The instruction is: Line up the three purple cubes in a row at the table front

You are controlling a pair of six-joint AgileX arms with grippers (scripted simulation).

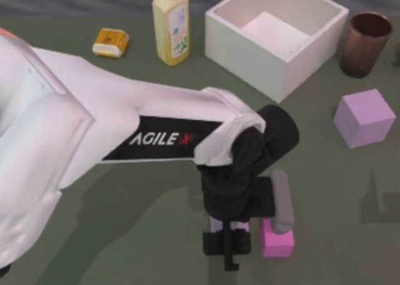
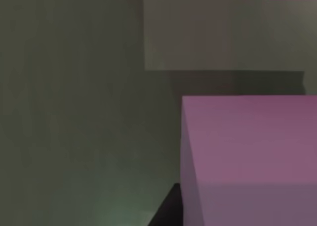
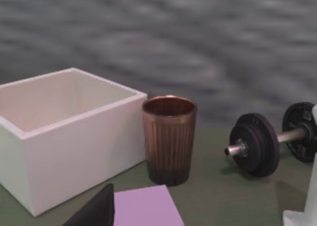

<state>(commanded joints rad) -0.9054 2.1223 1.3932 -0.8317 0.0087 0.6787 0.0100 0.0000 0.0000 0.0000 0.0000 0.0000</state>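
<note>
Our left gripper (image 1: 229, 244) is down at the table (image 1: 125, 235) front, right of centre, reaching in from the left. Lilac shows between its dark fingers (image 1: 212, 242) from above, and the left wrist view shows a lilac cube close up at its lower right, so it looks clamped on the medium cube (image 2: 247, 156). Just to its right sits the small pink cube (image 1: 277, 241), partly under the arm's grey cylinder; we cannot tell whether the two cubes touch. The large cube (image 1: 364, 117) rests well apart, toward the right edge, farther back. Behind it stand a brown cup (image 1: 365, 44) and a white box (image 1: 275, 38). A bottle (image 1: 171, 25) and a small yellow pack (image 1: 110, 42) lie at the back left. A dumbbell (image 3: 270, 141) shows beside the cup in the right wrist view. Our right gripper is out of sight from above; its state we cannot tell.
</note>
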